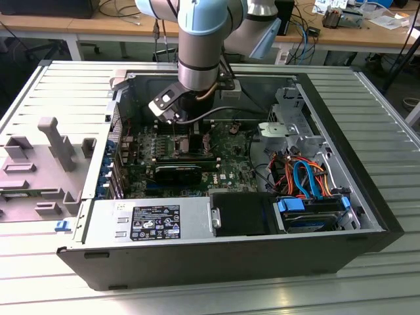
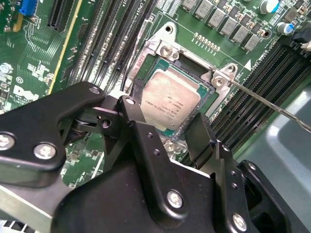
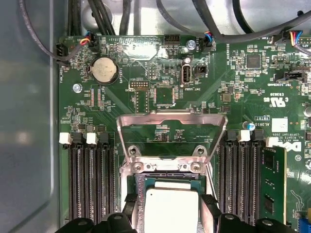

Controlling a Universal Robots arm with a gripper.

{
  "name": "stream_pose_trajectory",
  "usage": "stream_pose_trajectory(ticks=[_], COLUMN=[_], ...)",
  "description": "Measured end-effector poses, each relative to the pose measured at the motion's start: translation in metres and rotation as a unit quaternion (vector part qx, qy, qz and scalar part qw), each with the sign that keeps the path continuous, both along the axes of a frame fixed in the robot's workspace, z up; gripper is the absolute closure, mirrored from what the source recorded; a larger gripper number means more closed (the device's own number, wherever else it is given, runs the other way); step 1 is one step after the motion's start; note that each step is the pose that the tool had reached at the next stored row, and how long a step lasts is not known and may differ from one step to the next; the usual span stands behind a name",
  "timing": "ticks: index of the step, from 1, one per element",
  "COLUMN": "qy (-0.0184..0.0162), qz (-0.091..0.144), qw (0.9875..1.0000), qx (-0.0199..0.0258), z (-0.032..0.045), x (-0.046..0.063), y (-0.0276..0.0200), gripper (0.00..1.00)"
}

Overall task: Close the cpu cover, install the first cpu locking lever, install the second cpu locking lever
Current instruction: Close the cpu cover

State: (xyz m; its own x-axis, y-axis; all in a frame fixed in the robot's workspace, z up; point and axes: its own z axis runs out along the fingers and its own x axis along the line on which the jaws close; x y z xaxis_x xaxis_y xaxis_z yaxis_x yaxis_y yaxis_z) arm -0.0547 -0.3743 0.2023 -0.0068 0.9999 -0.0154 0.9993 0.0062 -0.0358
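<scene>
Exterior view: the black two-fingered claw (image 1: 189,134) hangs over the green circuit board (image 1: 234,141). Second wrist view: its fingers (image 2: 197,133) are spread, straddling the square silvery chip (image 2: 170,99). First wrist view: the square silvery-grey metal cpu cover (image 3: 172,138) is flipped open, just beyond the claw across the cover's hinge.

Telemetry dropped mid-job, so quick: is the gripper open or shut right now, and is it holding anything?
Gripper: open, holding nothing. Its fingers sit either side of the processor, and the cpu cover is raised.
</scene>
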Motion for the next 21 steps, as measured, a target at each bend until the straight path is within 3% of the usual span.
stream_pose_trajectory(ticks=[21], qy=[0.0000], qz=[0.024], qw=[0.9997], qx=[0.0000], z=[0.0000], x=[0.0006], y=[0.0049], gripper=[0.38])
